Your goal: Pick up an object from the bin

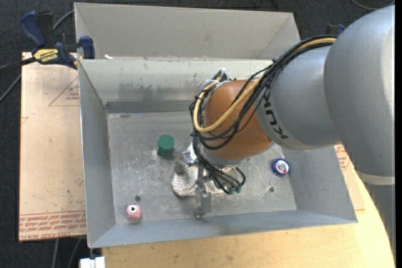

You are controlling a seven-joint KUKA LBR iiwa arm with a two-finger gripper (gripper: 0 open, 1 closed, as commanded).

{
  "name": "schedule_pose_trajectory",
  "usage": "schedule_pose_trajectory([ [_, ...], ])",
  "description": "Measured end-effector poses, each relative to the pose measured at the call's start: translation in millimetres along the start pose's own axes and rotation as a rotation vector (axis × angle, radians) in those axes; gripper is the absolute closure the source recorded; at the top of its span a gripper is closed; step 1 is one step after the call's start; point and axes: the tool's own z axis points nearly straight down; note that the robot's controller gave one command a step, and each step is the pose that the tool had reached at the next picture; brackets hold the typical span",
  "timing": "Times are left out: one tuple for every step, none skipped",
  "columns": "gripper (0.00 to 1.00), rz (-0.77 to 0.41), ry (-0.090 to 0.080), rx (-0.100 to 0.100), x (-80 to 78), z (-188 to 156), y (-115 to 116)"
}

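Camera view from above has my arm (326,91) coming in from the right and reaching down into the grey bin (94,154). Its orange wrist cover (235,128) is looped with yellow and black cables (200,111). Below the cover the hand (201,203) hangs low over the bin floor, close to the front wall and about midway along it. I cannot tell from here whether the hand is open or closed, nor whether it has hold of anything.

Closest to it is a pale crumpled wad (183,184) of whitish stuff, which lies just beside the hand on the view's left and seems to touch it. A green cap (165,146) stands upright farther back and to the left, apart from the wad. A small pink piece (133,212) sits well apart near the front left corner. A round blue and white thing (280,167) lies on the floor at the right, just under the edge of the arm.
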Motion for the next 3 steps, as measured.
schedule_pose_trajectory([
  [1.00,0.002,-0.006,0.000,-3.0,-1.8,-0.7],
  [1.00,0.002,-0.006,0.000,-3.0,-1.8,-0.7],
  [1.00,-0.009,-0.008,-0.001,-12.9,-30.8,-7.9],
])
